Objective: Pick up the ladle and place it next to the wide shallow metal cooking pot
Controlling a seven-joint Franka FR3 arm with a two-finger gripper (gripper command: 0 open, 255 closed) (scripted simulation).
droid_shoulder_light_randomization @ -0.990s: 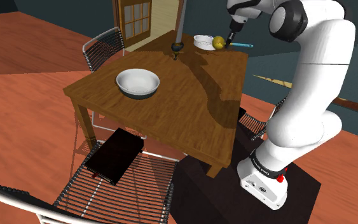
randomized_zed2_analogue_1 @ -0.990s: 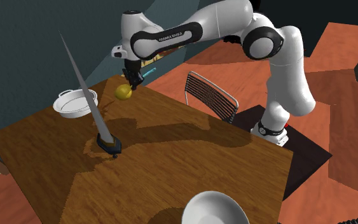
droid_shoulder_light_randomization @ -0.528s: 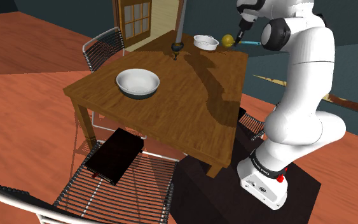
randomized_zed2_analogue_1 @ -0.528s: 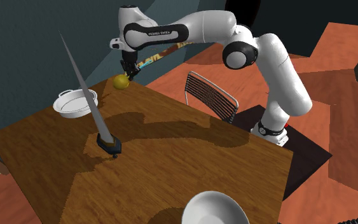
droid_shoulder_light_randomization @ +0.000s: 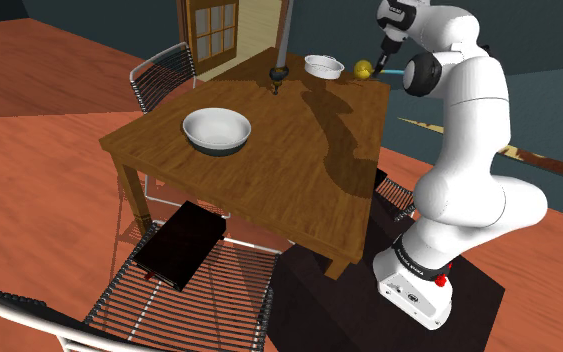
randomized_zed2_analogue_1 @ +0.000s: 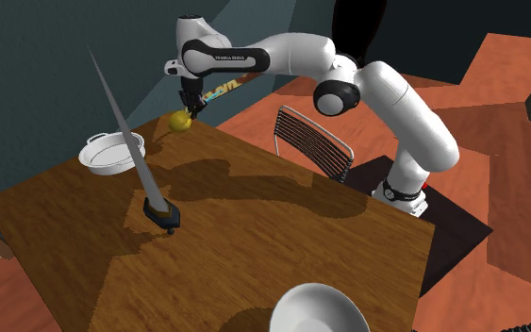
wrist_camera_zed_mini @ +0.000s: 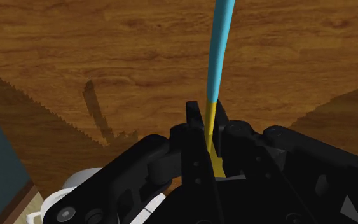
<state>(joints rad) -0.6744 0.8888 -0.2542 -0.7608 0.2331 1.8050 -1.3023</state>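
We see the gripper (droid_shoulder_light_randomization: 378,60) with its 2 fingers (wrist_camera_zed_mini: 194,122) closed narrowly on the ladle (droid_shoulder_light_randomization: 365,69), clasping the yellow stem just below the cyan handle. The ladle hangs at the far corner of the wooden table (droid_shoulder_light_randomization: 299,170), near the shallow white pot (droid_shoulder_light_randomization: 323,66) but apart from it. Around the table are a reddish plank floor (droid_shoulder_light_randomization: 49,120), dark teal walls (randomized_zed2_analogue_1: 27,57) and wire chairs (randomized_zed2_analogue_1: 315,141).

Yellow scoop, blue handle: ladle (droid_shoulder_light_randomization: 364,68) being pinched by gripper (wrist_camera_zed_mini: 210,118) at far edge of table (droid_shoulder_light_randomization: 299,170), near pot (droid_shoulder_light_randomization: 322,66). White, wide, shallow pot sitting upright by table corner.
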